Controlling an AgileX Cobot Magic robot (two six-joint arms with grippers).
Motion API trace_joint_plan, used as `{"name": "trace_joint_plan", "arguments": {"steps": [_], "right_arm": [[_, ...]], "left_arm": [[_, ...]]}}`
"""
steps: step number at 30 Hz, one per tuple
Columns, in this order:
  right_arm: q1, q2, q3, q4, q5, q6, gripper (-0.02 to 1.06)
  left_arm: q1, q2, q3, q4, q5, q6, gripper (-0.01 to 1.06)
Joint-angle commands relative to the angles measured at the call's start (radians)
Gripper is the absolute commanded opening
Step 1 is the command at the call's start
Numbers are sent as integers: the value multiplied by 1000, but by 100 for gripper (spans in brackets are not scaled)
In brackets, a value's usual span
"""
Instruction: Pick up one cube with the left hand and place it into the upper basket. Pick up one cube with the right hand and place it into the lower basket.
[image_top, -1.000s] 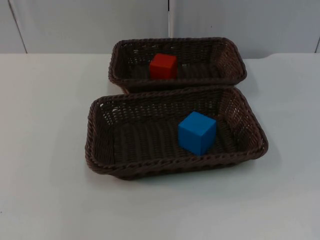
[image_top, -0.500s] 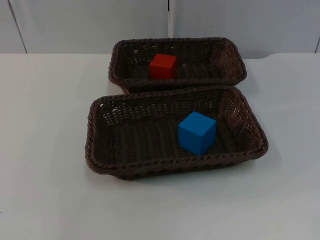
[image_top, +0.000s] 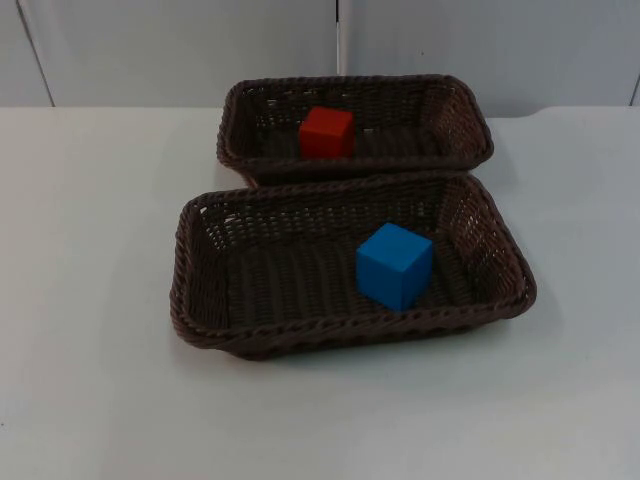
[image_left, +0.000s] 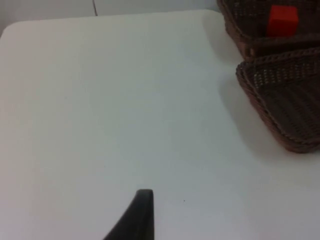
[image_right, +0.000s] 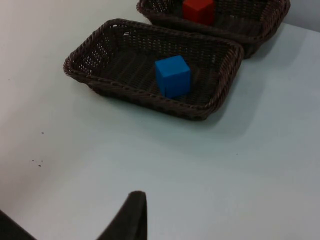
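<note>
Resting unchanged since a second ago — red cube (image_top: 327, 132) in upper basket (image_top: 455, 130) at 12 o'clock, blue cube (image_top: 394, 265) in lower basket (image_top: 200, 290); task looks complete. Grippers' opening: right open, left cannot tell.

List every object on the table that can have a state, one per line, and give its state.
red cube: resting inside the upper basket
blue cube: resting inside the lower basket, nearer its right end
upper basket: upright, holds one cube
lower basket: upright, holds one cube

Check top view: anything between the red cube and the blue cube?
Just wicker: the upper basket's front wall and the lower basket's back wall, meeting between the red cube and the blue cube.
</note>
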Motion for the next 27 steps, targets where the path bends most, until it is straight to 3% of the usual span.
{"name": "trace_joint_plan", "arguments": {"steps": [1, 27], "right_arm": [[4, -4, 7, -2, -5, 2, 105], [4, -4, 7, -2, -5, 2, 105]], "left_arm": [[12, -4, 6, 5, 4, -2, 105], [14, -4, 6, 5, 4, -2, 105]]}}
